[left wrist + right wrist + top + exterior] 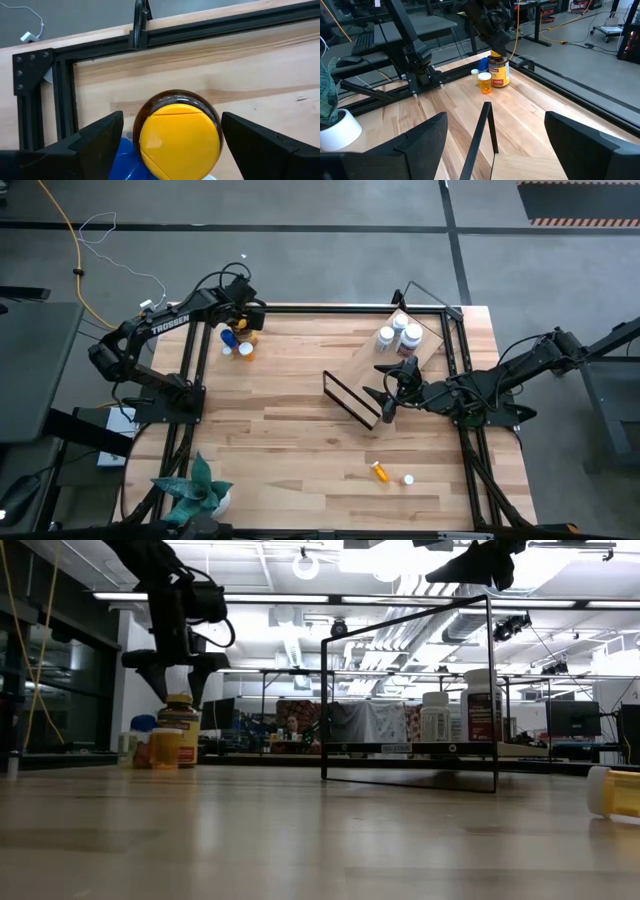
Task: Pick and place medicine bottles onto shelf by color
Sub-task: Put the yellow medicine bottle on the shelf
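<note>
Amber bottle (180,132) upright, cap up, left gripper (172,145) open above

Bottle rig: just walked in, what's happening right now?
The left claw hangs open just above the amber bottle with the yellow cap in the table's far left corner, fingers either side of the cap, not gripping. A blue bottle, a small orange one and a small clear one stand beside it. Three white bottles already stand on the shelf. The right claw is open at the shelf's near edge. One orange bottle lies on the table.
</note>
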You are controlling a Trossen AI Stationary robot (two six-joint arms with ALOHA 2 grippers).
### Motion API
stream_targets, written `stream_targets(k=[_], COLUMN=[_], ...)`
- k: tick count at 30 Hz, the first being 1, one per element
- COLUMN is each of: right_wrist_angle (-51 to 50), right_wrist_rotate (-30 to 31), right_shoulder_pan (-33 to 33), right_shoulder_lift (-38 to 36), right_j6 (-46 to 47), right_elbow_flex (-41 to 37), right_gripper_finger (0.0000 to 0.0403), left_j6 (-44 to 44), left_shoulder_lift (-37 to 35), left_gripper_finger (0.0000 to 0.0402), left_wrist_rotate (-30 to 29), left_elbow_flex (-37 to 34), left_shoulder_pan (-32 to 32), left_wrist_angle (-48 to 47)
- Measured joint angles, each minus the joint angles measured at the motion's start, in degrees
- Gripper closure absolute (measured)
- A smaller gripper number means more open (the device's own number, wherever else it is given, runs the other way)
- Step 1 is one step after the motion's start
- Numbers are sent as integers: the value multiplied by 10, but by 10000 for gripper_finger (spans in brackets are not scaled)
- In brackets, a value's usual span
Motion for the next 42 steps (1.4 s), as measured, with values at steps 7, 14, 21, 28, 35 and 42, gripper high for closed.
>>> stream_targets(k=[7, 14, 21, 28, 35, 42], right_wrist_angle=[0, 0, 0, 0, 0, 72], right_wrist_rotate=[0, 0, 0, 0, 0, 0], right_shoulder_pan=[0, 0, 0, 0, 0, 11], right_shoulder_lift=[0, 0, 0, 0, 0, 0], right_j6=[0, 0, 0, 0, 11, -57], right_elbow_flex=[0, 0, 0, 0, 0, 0], right_gripper_finger=[79, 79, 79, 79, 79, 79], left_j6=[0, -1, -1, 5, 22, 83], left_shoulder_lift=[0, 0, 0, -23, -31, -17], left_gripper_finger=[100, 178, 202, 199, 197, 196], left_wrist_rotate=[0, 1, 4, 51, 56, 51], left_elbow_flex=[0, 0, 0, 20, 84, 148], left_shoulder_pan=[0, 0, 0, -5, -64, -167], left_wrist_angle=[-11, -19, 0, 29, 32, 60])
